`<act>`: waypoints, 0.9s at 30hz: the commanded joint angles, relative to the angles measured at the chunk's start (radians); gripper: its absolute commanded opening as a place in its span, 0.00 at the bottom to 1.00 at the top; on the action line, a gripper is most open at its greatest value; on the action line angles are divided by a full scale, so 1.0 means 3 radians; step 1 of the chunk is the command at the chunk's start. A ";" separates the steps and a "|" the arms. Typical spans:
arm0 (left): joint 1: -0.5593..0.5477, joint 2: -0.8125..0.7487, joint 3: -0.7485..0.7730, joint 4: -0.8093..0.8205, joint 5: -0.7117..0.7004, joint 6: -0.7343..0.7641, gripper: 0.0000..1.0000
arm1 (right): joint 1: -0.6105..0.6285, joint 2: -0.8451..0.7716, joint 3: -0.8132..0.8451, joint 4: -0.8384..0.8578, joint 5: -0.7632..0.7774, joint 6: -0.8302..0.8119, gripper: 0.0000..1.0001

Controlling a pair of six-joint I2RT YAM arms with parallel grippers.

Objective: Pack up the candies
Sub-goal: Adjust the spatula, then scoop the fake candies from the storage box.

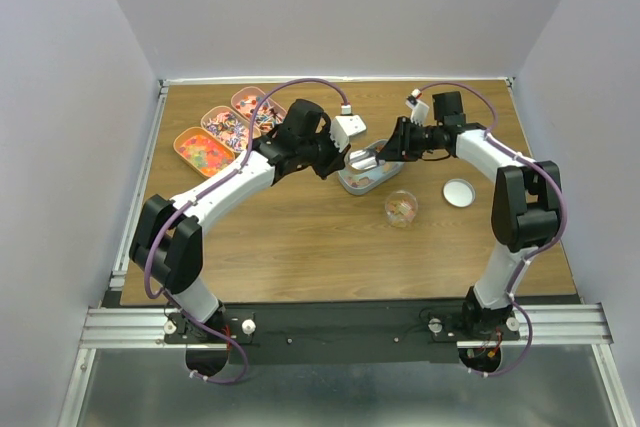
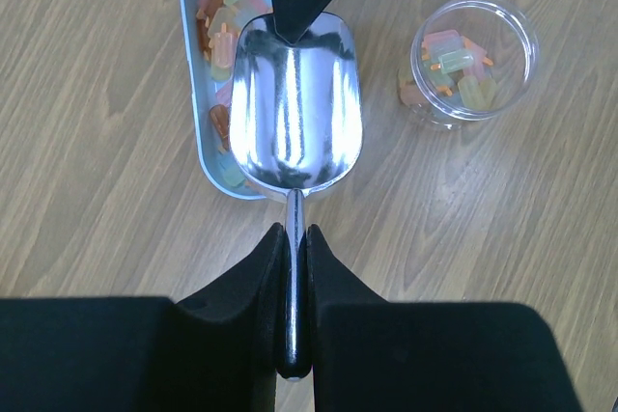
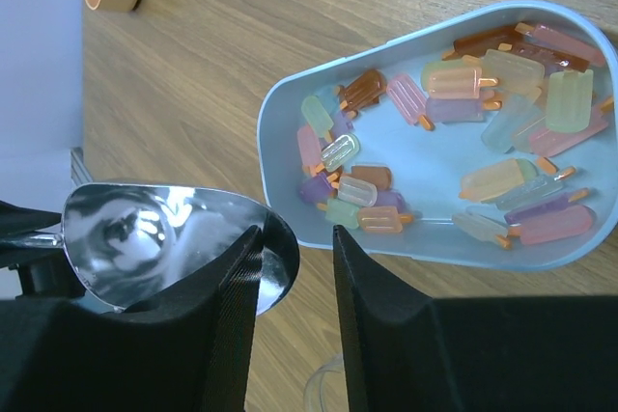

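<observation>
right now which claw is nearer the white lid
Right. The right claw hovers at the pale tin, left of the lid; the left claw, gripping the scoop, is farther left, at that tin's left end.

The scoop (image 2: 297, 108) hangs above the tin (image 2: 190, 94) of candies (image 3: 459, 77); jar (image 2: 473, 60) front-right of it; lid (image 1: 459, 192) farther right.

The wooden tabletop (image 1: 300, 247) is carrying three oval tins (image 1: 226, 129) in a row at far left, a pale blue tin (image 1: 365, 181) mid-table, a clear jar (image 1: 401, 209) nearby, and a white lid (image 1: 459, 192) lying rightward.
</observation>
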 commanded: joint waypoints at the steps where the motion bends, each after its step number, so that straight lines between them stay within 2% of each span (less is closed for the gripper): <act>1: 0.0024 -0.0102 -0.0017 0.0079 0.0085 -0.0018 0.00 | -0.0026 0.0047 -0.0057 0.0030 -0.0011 -0.0044 0.46; 6: 0.0029 -0.0026 0.0059 -0.0162 -0.0048 0.0043 0.00 | -0.0062 -0.0034 0.0004 0.0020 0.0183 -0.0085 0.61; 9: 0.0029 0.0000 0.0105 -0.0280 -0.0110 0.0064 0.00 | -0.0098 -0.0075 0.0075 0.0009 0.0383 -0.0126 0.66; 16: 0.0029 0.0194 0.0356 -0.0689 -0.0391 0.0090 0.00 | -0.0103 -0.0019 0.0244 -0.0067 0.1119 -0.0254 0.67; 22: 0.0024 0.0424 0.0637 -0.0924 -0.0355 0.0074 0.00 | -0.0108 0.0108 0.0357 -0.0083 0.1512 -0.0310 0.68; 27: 0.0014 0.0577 0.0785 -0.1001 -0.0417 0.0049 0.00 | -0.0103 0.0272 0.0479 -0.0088 0.1616 -0.0397 0.68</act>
